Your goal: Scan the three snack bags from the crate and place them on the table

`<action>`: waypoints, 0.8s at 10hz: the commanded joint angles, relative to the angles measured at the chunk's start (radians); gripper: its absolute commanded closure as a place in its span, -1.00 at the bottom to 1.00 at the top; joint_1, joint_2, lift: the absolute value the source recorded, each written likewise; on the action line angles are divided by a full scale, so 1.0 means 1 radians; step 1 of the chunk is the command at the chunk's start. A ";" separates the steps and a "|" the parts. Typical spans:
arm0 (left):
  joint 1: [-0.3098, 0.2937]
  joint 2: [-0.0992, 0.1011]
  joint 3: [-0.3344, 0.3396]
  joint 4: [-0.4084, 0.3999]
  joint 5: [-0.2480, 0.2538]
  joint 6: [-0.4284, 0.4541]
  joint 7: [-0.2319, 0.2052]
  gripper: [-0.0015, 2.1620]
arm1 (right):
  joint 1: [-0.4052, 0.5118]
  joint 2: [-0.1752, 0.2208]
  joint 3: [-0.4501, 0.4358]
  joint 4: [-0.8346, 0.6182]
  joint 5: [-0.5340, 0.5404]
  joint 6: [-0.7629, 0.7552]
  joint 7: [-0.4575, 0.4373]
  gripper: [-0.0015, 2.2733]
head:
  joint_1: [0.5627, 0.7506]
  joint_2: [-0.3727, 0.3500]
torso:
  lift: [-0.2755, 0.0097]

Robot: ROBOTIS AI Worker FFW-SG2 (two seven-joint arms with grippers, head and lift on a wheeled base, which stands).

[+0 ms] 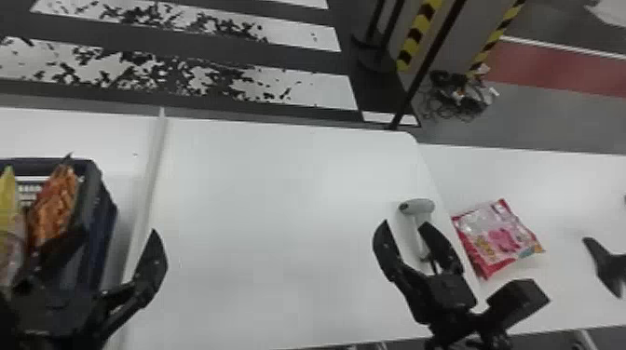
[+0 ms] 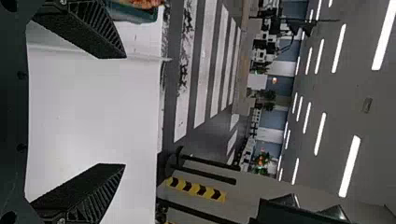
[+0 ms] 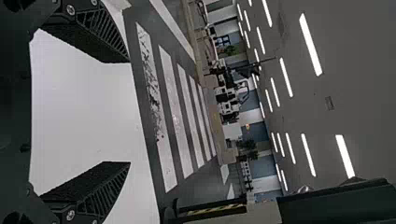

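White table, pale ridge running near to far on its left, another white top past its right edge. Floor beyond: dark, white stripes, worn patches, then a red band. Yellow-black strips and a cable heap out there too. Wrist views get ceiling lights, blue wall panels, some plants.

Crate is cut off at the head view's left edge. Yellow bag in it also cut; something see-through below that, can't make it out. Left gripper covers part of the crate's near side. Black thing at far right is cut off, unclear. Right gripper overlaps the scanner handle; can't tell if they touch.

Orange bag is upright in the crate, long axis near-far, far end tipped right. Red bag lies flat on the right top, slightly longer near-far, near end swung right. Scanner head lies crosswise, handle toward the robot.

Both grippers wide open, empty.
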 commanded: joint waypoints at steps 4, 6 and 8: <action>0.093 -0.004 0.176 -0.127 0.036 0.002 0.089 -0.92 | -0.038 -0.006 0.007 0.061 -0.010 -0.003 0.003 -0.90 | 0.41 -0.11 | 0.50; 0.113 -0.004 0.181 -0.173 0.013 0.029 0.190 -0.92 | -0.056 -0.009 0.012 0.086 -0.010 -0.003 0.003 -0.90 | 0.41 0.02 | 0.50; 0.117 -0.010 0.204 -0.144 0.021 0.039 0.201 -0.92 | -0.062 -0.020 0.011 0.092 -0.014 -0.003 0.003 -0.90 | 0.41 0.09 | 0.50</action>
